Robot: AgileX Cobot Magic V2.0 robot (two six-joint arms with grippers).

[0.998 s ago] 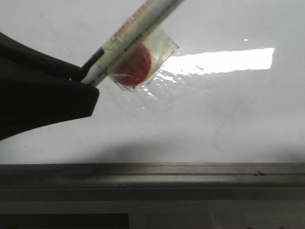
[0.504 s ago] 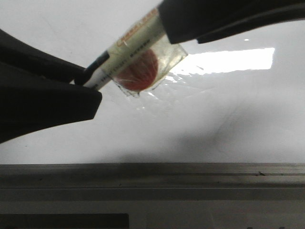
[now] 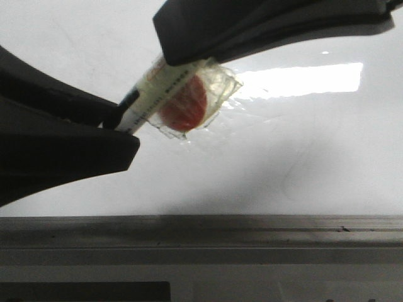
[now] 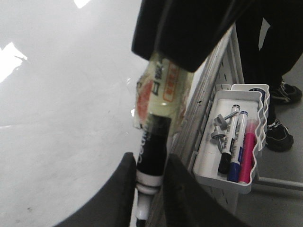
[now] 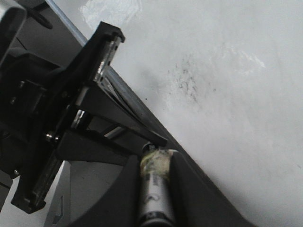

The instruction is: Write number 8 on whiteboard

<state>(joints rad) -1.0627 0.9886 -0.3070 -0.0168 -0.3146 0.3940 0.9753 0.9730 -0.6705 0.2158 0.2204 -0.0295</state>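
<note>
In the front view, the left gripper [image 3: 119, 119] comes in from nine o'clock, its dark fingers clamped on the black cap end of a marker [image 3: 151, 94]. The right gripper [image 3: 179, 60] reaches down from one o'clock and covers the marker's other end, just above a red disc [image 3: 184, 104] taped to the barrel. Behind them the whiteboard [image 3: 302, 157] shows a bright glare, with its grey ledge [image 3: 252, 236] at six o'clock; no drawn 8 is visible on it. In the left wrist view, the fingers grip the marker's black end, and a white tray [image 4: 232, 142] beside the board holds spare markers. In the right wrist view, the right fingers close around the marker's barrel, beside black specks [image 5: 187, 82] on the board.
</note>
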